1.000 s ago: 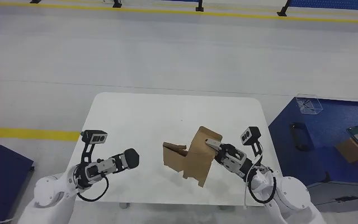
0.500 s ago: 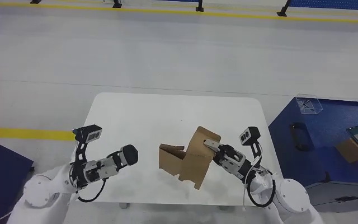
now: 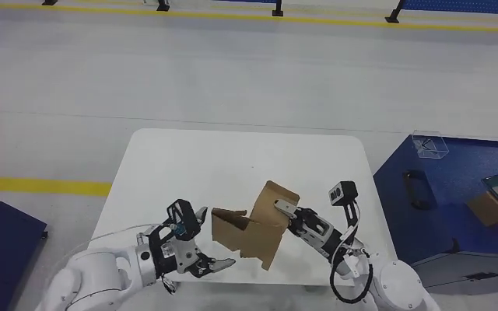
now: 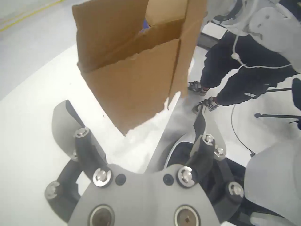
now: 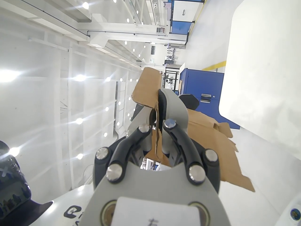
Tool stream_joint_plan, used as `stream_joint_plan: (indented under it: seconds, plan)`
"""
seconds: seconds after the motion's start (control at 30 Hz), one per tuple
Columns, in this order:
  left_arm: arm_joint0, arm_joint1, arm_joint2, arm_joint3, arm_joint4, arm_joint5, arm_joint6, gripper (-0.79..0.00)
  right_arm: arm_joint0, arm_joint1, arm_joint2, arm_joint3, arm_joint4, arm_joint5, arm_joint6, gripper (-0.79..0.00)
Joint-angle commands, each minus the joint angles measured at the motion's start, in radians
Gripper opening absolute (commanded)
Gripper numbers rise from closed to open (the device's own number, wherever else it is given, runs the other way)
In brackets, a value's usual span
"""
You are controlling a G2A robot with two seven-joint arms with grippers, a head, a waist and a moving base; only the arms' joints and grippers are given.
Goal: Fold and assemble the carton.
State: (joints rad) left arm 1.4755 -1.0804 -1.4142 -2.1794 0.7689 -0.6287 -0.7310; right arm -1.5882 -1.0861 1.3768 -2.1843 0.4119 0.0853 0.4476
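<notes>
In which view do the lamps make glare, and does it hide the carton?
Right wrist view: ceiling lamps flare in streaks, away from the carton, which the right gripper pinches. Top view: even light on the table. Left wrist view: carton plainly lit, no glare.

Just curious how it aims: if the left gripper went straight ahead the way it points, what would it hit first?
Most likely the carton: its nearest brown panel sits right ahead of the open left gripper, though the gap is hard to judge.
</notes>
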Motion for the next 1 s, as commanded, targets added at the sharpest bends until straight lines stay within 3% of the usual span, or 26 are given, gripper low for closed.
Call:
stream_joint_plan:
  seconds: [0.0,0.63,0.97]
  plan:
    - [-0.001,0.0,0.018,0.003,0.016,0.006,0.02,0.0,0.001,-0.001,-0.004,0.003,-0.005,-0.002,0.003,-0.785]
    - [0.033,0.031,0.087,-0.118,-0.247,-0.093,-0.126,0.0,0.032,-0.013,-0.058,0.021,-0.062,-0.005,-0.057,-0.785]
    - [-0.055,0.03,0.201,-0.054,-0.246,-0.034,-0.133,0.0,0.032,-0.023,-0.124,0.058,-0.036,0.0,-0.04,-0.785]
